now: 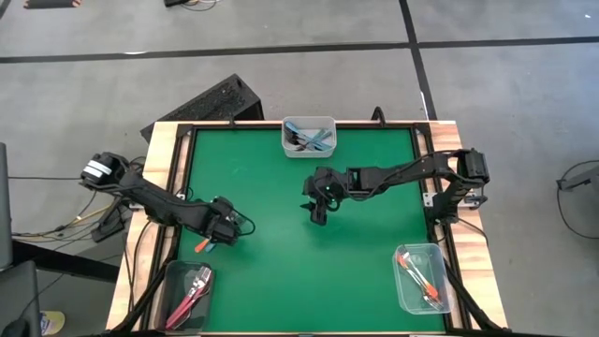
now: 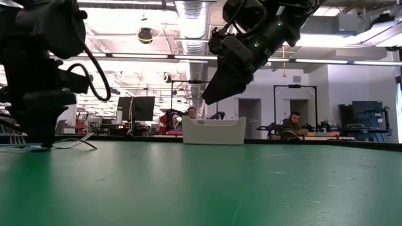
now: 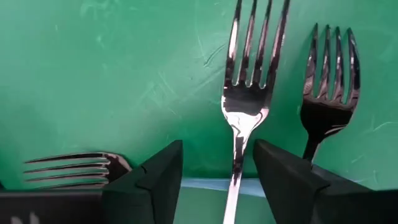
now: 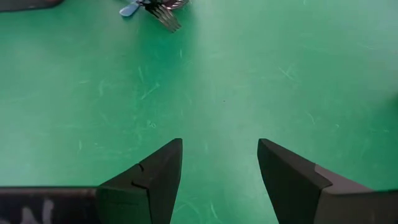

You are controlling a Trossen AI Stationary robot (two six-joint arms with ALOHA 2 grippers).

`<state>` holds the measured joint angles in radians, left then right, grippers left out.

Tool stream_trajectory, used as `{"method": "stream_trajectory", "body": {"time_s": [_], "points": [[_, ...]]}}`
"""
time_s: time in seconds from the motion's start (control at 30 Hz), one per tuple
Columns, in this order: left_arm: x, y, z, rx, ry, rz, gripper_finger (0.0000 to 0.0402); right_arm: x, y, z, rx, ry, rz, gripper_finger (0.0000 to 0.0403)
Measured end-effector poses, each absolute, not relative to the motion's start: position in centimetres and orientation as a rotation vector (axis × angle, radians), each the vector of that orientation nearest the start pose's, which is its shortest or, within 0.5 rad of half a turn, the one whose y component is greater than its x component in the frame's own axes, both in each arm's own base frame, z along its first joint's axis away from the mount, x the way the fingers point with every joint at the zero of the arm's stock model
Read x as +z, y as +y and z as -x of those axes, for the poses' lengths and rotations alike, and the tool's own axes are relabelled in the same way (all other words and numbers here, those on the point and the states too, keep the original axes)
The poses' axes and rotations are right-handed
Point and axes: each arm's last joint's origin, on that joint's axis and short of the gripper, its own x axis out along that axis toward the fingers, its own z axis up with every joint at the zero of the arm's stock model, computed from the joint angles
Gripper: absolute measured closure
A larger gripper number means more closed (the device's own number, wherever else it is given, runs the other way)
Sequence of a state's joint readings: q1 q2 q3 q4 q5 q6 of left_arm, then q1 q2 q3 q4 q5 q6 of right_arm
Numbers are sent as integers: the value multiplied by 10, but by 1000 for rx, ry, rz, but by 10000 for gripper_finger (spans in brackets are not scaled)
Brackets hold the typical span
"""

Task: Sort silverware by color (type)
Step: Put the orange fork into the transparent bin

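My left gripper (image 1: pixel 223 232) (image 3: pixel 217 149) stands open at the table's left, pointing steeply down over three forks lying on the green mat. The middle fork (image 3: pixel 247 106) has its thin neck between my fingers with a gap on each side. A second fork (image 3: pixel 326 87) lies beside it and a third (image 3: pixel 74 169) lies crosswise. A light blue handle (image 3: pixel 199 185) crosses under the fingers, and an orange handle (image 1: pixel 202 245) sticks out toward the near edge. My right gripper (image 1: pixel 318 211) (image 4: pixel 219 146) hangs open above the mat's middle, with nothing between its fingers.
Three containers stand on the mat. The one at the far middle (image 1: pixel 329 122) holds blue-handled forks, the one at the near left (image 1: pixel 174 281) pink-red ones, and the one at the near right (image 1: pixel 404 298) orange ones. A wooden frame (image 1: pixel 159 178) rims the table.
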<state>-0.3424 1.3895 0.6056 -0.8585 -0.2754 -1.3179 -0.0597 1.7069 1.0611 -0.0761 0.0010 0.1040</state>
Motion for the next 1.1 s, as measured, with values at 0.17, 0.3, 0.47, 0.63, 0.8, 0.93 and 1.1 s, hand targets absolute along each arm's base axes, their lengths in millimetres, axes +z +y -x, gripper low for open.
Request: {"method": "stream_trajectory", "body": {"time_s": [0.17, 0.3, 0.47, 0.63, 0.8, 0.93, 1.1], "points": [[135, -54, -175, 861, 1271, 523, 253, 202, -22, -360, -96, 718, -122, 169], [134, -55, -178, 821, 1272, 515, 316, 202, -20, -360, -92, 718, -120, 169], [134, -56, -178, 810, 1275, 524, 391, 201, -16, -360, -84, 721, -122, 169], [134, -56, -180, 793, 1249, 495, 391, 202, -15, -357, -54, 742, -216, 172], [150, -56, -188, 815, 1148, 442, 392, 213, -9, -350, -35, 747, -234, 177], [165, -58, -194, 838, 978, 367, 392, 211, 3, -351, -19, 723, -273, 179], [174, -66, -212, 791, 690, 286, 392, 190, 23, -348, 46, 608, -350, 180]]}}
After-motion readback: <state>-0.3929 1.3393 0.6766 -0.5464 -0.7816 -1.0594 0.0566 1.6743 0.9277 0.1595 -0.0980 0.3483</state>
